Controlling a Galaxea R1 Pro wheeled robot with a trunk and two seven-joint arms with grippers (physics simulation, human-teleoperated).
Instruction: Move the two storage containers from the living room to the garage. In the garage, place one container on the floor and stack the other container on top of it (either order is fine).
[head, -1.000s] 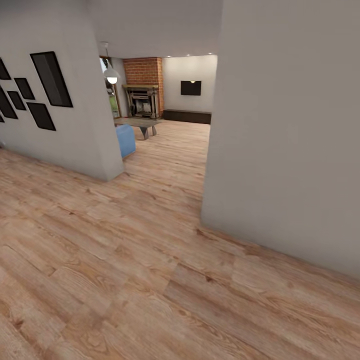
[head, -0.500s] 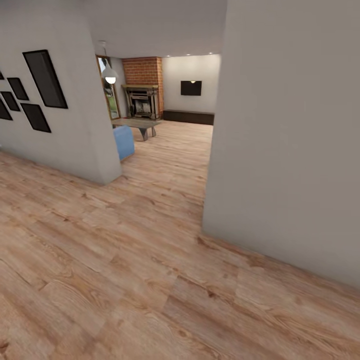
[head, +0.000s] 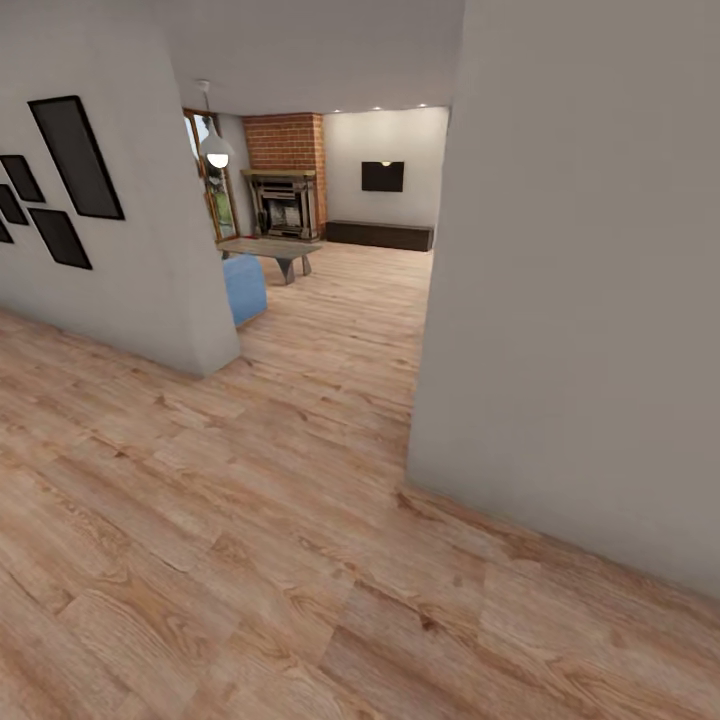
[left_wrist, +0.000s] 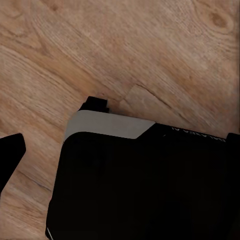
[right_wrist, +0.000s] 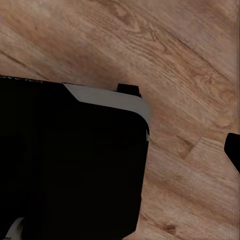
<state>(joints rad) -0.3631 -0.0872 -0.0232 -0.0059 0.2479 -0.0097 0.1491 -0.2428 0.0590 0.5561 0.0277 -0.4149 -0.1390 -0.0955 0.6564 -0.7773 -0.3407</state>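
I face the living room (head: 340, 250) across a wood-plank floor (head: 250, 520), through an opening between two grey walls. A brick chimney (head: 288, 143) rises at its far end; a blue sofa (head: 243, 287) sits nearer, left of it. Whether my grippers are spread, I cannot tell.

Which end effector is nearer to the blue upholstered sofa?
Left, likely: the blue sofa lies far ahead, left of centre. Both wrist views look down on light wood-plank floor, well short of it.
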